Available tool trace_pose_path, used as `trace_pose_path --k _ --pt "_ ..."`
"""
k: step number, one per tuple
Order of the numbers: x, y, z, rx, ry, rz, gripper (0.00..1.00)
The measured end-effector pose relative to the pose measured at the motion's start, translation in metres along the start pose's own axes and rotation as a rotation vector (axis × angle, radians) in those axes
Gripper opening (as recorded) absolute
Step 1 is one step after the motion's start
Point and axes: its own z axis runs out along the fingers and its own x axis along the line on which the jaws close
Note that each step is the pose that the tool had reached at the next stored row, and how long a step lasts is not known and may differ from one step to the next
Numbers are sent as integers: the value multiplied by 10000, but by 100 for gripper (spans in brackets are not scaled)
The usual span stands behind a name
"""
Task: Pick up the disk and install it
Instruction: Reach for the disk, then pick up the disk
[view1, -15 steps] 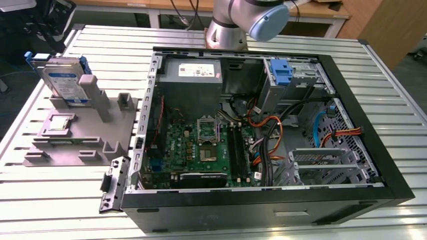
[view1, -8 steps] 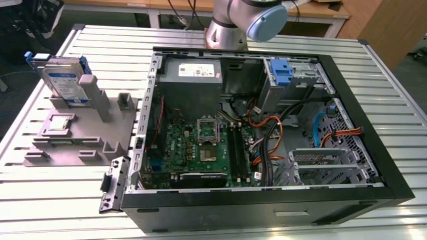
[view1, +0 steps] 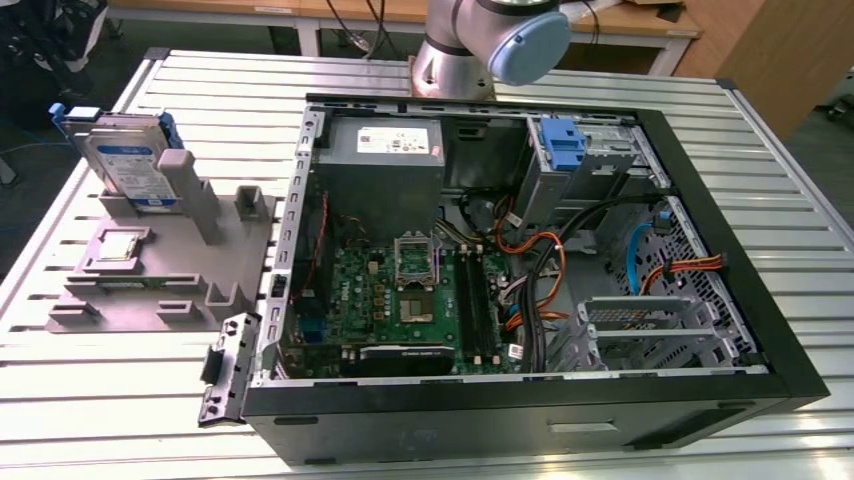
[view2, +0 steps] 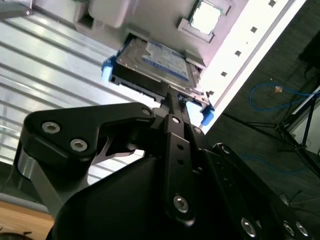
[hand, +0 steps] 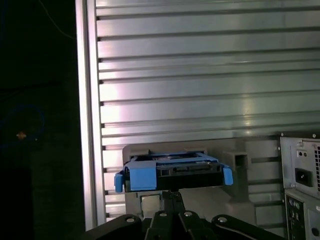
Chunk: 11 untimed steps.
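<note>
The disk (view1: 134, 165), a silver-grey drive with a white-and-blue label and blue rails, stands on edge in a grey holder (view1: 147, 270) at the exterior view's left, outside the open computer case (view1: 534, 250). Nothing touches it there. In both wrist views my gripper (hand: 172, 194) looks onto the disk's (hand: 172, 172) upper edge from close by, its fingertips lined up with the middle of that edge. The fingers (view2: 169, 97) are shut together with nothing between them, above the disk's (view2: 155, 57) upper edge.
The case lies open on the slatted metal table (view1: 747, 160), with a grey power-supply box (view1: 387, 145) at its far side. A blue bracket (view1: 567, 150) sits in the bay at the far right corner. Cables (view1: 534, 270) cross the motherboard (view1: 400, 300). The arm's base (view1: 467, 50) stands behind the case.
</note>
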Motion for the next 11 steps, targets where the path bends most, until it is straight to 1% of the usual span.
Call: trace_pose_path --k 2,4,5,11 --pt "57 19 14 1 1 2 10" --pt "109 25 29 -1 6 2 10" --pt "119 25 32 1 11 2 10" --pt "119 25 34 1 12 -4 10"
